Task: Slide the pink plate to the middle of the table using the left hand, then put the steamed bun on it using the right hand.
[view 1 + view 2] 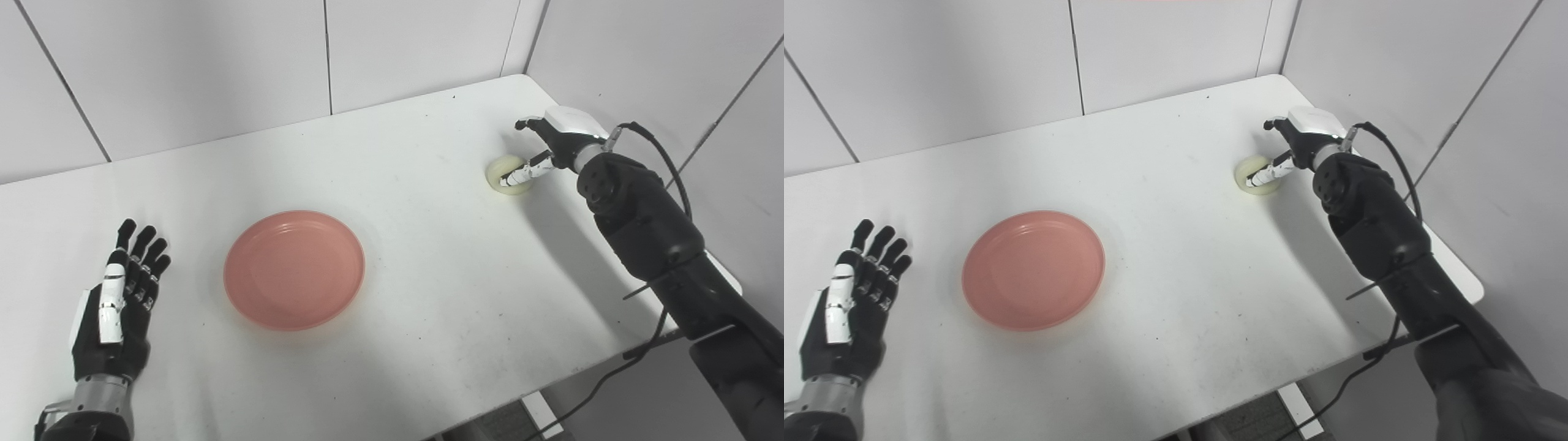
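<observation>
Bun point(507, 174), pale and round, sat near the table's point(429, 257) far right corner, the right hand point(548, 147) over it with fingers point(520, 174) touching its top; whether they gripped was unclear. Pink plate point(294, 269) lay left of centre, nothing between them. Left hand point(116, 300) was held on edge, fingers apart, beside the plate.

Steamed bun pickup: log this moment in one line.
left hand: open, beside pink plate | right hand: at steamed bun, grip unclear | plate: bare
</observation>
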Robot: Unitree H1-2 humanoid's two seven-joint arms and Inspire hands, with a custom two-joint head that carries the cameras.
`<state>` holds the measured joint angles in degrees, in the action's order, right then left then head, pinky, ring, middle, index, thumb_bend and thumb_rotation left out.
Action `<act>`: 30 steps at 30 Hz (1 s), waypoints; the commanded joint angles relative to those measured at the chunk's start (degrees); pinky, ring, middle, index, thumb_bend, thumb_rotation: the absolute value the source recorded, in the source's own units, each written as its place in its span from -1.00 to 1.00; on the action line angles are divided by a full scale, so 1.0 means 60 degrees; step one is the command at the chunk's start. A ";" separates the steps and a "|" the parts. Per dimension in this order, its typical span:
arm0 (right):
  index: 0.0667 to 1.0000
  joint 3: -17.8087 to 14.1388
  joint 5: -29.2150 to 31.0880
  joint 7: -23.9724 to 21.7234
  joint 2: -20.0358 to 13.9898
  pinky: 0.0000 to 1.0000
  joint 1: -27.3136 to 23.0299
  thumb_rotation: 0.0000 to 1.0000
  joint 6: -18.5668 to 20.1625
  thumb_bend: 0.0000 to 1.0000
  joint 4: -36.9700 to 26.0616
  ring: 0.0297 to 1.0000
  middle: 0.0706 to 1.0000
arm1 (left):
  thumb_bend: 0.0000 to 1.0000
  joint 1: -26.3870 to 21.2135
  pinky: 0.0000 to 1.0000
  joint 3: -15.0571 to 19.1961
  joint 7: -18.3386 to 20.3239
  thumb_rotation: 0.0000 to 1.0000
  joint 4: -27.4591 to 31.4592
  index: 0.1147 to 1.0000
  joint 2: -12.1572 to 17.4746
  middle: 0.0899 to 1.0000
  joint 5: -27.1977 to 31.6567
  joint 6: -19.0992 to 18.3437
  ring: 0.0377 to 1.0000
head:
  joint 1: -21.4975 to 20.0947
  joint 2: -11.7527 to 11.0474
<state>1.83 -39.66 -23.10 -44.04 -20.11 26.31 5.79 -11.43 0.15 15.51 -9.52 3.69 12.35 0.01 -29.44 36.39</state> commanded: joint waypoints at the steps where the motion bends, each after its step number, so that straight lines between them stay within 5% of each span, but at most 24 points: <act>1: 0.67 -0.0062 0.0022 0.0263 -0.0181 0.47 -0.0450 -0.20 -0.0035 0.88 -0.0086 0.70 0.79 | -0.17 0.0554 0.94 0.0128 0.0085 1.00 -0.0596 0.99 0.0232 0.94 0.0141 -0.0155 0.92 | -0.0001 0.0012; 6: 0.68 0.0099 0.0098 0.0145 -0.0149 0.56 -0.0563 -0.20 0.0043 0.87 0.0057 0.76 0.82 | -0.16 0.0585 0.95 0.0119 0.0134 1.00 -0.0526 1.00 0.0233 0.94 0.0165 -0.0185 0.92 | 0.0024 0.0086; 13: 0.67 0.0290 0.0404 0.0190 -0.0075 0.34 -0.0722 -0.24 -0.0094 0.87 0.0376 0.58 0.73 | -0.15 0.0624 0.95 0.0083 0.0064 1.00 -0.0347 0.98 0.0213 0.94 0.0160 -0.0321 0.92 | 0.0037 0.0110; 26: 0.58 0.0692 0.0430 0.0106 -0.0165 0.36 -0.0826 -0.34 -0.0069 0.79 0.0404 0.50 0.59 | -0.15 0.0634 0.93 0.0064 0.0008 1.00 -0.0235 0.98 0.0207 0.93 0.0165 -0.0429 0.91 | 0.0061 0.0157; 30: 0.34 0.0890 0.0232 0.0258 -0.0308 0.19 -0.0957 -0.76 -0.0191 0.57 0.0895 0.26 0.34 | -0.16 0.0643 0.93 0.0057 0.0012 1.00 -0.0191 0.98 0.0210 0.94 0.0171 -0.0461 0.90 | 0.0059 0.0189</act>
<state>6.99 -37.76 -21.91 -43.66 -23.93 26.08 10.71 -11.11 0.34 15.61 -8.81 4.04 13.31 -0.75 -29.09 37.53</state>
